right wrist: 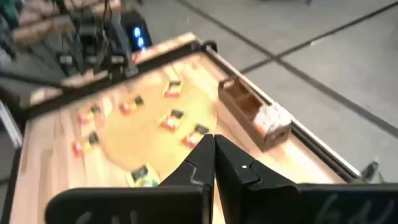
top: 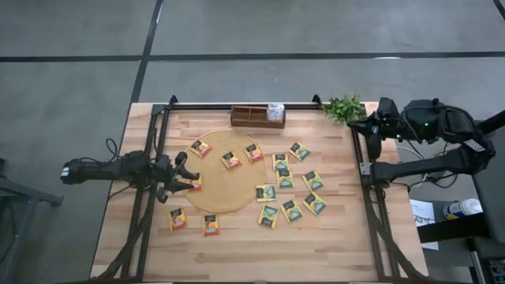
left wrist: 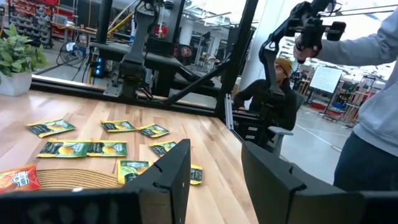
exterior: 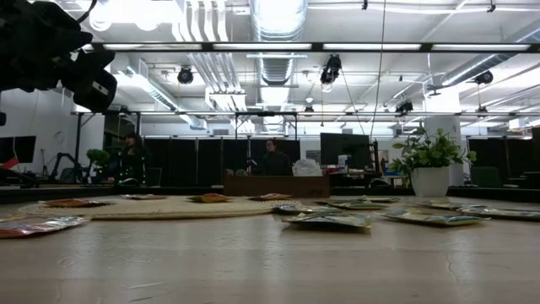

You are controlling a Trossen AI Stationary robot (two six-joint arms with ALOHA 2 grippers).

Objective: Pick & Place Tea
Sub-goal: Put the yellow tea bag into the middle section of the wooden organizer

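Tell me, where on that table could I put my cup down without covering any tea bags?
The near edge of the table, below the sachets, is bare, and so is the back left corner beside the wooden tray. The round mat and the green sachets to its right are crowded.

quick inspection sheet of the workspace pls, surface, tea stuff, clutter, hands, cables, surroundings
surface: wooden table with a round tan mat near the middle
job's things: orange tea sachets on and around the mat, green-yellow tea sachets spread on its right; wooden tray at the far edge holds white sachets in one end compartment
clutter: potted plant at the far right corner
grippers: left hand open, empty, over the mat's left edge by an orange sachet; right hand shut, empty, raised at the table's right side
cables: black cables along the right arm
surroundings: people seated beyond the table; a person's sleeve beyond the table's right side
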